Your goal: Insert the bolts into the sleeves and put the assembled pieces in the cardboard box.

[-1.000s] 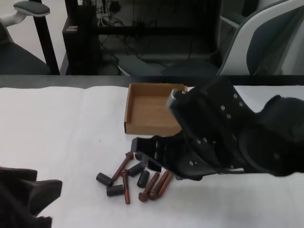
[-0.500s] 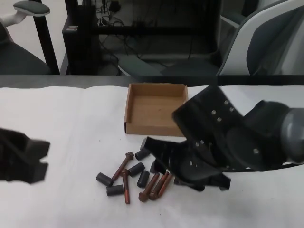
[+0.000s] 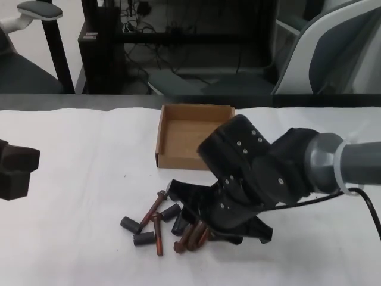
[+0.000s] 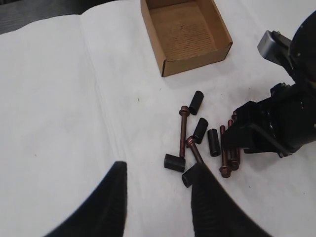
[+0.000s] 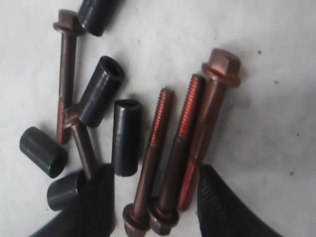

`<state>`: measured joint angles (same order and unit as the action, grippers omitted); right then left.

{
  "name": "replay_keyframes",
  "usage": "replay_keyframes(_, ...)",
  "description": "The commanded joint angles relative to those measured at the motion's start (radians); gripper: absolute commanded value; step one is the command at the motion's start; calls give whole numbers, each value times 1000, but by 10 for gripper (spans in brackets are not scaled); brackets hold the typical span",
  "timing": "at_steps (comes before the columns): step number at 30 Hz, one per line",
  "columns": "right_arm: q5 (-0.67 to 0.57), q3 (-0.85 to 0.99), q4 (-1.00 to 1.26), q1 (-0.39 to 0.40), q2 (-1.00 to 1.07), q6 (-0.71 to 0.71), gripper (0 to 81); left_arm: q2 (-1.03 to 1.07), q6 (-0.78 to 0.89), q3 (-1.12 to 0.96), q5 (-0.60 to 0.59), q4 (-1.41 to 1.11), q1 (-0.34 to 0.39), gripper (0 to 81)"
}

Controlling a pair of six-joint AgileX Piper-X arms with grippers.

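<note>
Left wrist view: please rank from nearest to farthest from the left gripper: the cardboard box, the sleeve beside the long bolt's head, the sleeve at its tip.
1. Sleeve at the tip, right by the left gripper.
2. Sleeve beside the head, farther out on the bench.
3. Cardboard box, at the far end.

Left end effector (image 4: pixel 158 173), right end effector (image 5: pixel 154 174): both agape.

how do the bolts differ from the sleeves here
Colour: the bolts are coppery, while the sleeves are black.
Shape: the bolts are long and thin, with flanged heads and threaded ends; the sleeves are short hollow tubes.
Shared: both lie on their sides on the white cloth, and none are in the cardboard box.
</note>
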<state>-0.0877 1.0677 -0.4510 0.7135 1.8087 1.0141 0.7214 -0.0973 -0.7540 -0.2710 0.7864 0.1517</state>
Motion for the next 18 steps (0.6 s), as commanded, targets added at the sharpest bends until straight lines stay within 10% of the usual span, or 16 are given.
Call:
replay_keyframes(1,-6,14,-10,-30,-1,-11,528,1,-8,-12,-9,-6,-2,433)
replay_keyframes(18,4,14,-92,-52,-1,-40,528,1,-8,-12,-9,-6,-2,433)
